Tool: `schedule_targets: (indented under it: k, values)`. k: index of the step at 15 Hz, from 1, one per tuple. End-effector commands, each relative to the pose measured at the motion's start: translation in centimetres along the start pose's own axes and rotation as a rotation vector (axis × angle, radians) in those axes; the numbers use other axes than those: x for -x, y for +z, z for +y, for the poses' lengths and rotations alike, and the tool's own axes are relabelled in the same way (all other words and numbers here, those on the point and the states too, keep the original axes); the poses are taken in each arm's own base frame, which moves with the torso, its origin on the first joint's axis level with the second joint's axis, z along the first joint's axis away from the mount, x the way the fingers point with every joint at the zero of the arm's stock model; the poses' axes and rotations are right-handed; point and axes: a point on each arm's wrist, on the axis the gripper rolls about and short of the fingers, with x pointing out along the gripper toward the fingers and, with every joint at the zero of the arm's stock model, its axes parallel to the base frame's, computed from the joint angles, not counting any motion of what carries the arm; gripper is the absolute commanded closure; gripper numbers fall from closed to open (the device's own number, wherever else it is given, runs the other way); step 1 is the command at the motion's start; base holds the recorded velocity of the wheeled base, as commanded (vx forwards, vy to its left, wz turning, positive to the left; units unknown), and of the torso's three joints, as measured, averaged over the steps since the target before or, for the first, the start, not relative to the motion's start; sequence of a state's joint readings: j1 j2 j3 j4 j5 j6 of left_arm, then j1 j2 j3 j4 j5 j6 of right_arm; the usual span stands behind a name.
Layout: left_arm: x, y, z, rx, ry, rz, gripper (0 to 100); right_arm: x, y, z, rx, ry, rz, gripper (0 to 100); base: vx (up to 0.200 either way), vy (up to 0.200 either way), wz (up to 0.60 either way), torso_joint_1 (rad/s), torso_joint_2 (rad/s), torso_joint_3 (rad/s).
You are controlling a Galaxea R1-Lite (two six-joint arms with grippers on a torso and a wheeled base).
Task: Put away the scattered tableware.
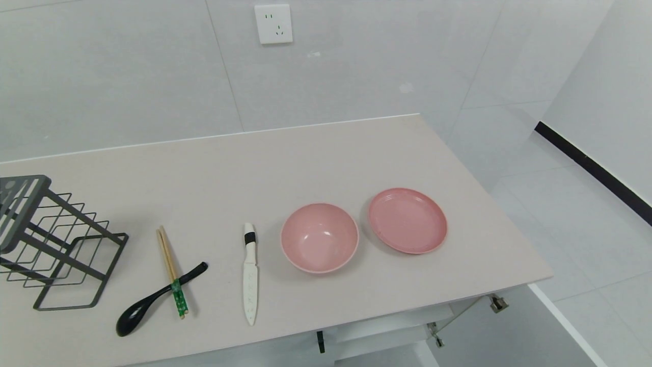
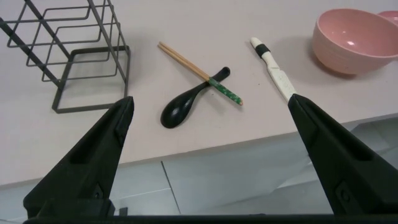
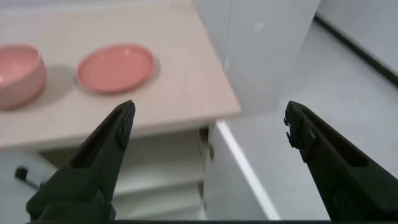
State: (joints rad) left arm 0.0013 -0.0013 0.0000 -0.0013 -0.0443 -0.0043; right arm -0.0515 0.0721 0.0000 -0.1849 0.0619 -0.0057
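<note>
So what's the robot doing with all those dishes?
Nothing is picked up yet. The left gripper and the right gripper are both open and empty, in front of the counter. On it lie a pink bowl, a pink plate, a white knife and chopsticks crossed with a black spoon. The wire rack stands at the robot's left.

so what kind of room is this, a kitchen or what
Most likely a kitchen, or a mock-up of one. A pale countertop runs along a tiled wall with a socket. A wire dish rack stands on it, beside a pink bowl, plate and knife.
</note>
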Motion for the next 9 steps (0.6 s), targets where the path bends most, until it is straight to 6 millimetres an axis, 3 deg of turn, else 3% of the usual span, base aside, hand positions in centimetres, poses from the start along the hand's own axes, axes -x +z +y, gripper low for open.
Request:
schedule_targets:
  k: [1,3,4,5,9]
  values:
    - [0.0,0.0,0.0,-0.009,-0.005,-0.001,0,0.0,1.1,0.1,0.004,0.038,-0.079,0,0.000,0.000,0.00,0.000,0.00,0.000]
    - [0.0,0.0,0.0,-0.015,-0.003,0.001,0,-0.9,4.0,0.4,-0.009,0.202,-0.057,0,0.000,0.000,0.00,0.000,0.00,0.000]
    - [0.0,0.0,0.0,-0.007,-0.002,0.001,0,-2.6,7.0,0.5,-0.024,0.276,-0.023,0,0.000,0.000,0.00,0.000,0.00,0.000]
    - [0.0,0.0,0.0,-0.006,-0.002,0.001,0,-3.8,7.9,0.5,-0.026,0.316,0.018,0,0.000,0.000,0.00,0.000,0.00,0.000]
    - [0.0,0.0,0.0,-0.012,-0.006,-0.001,0,-5.6,7.7,0.4,-0.028,0.399,0.108,0,0.000,0.000,0.00,0.000,0.00,0.000]
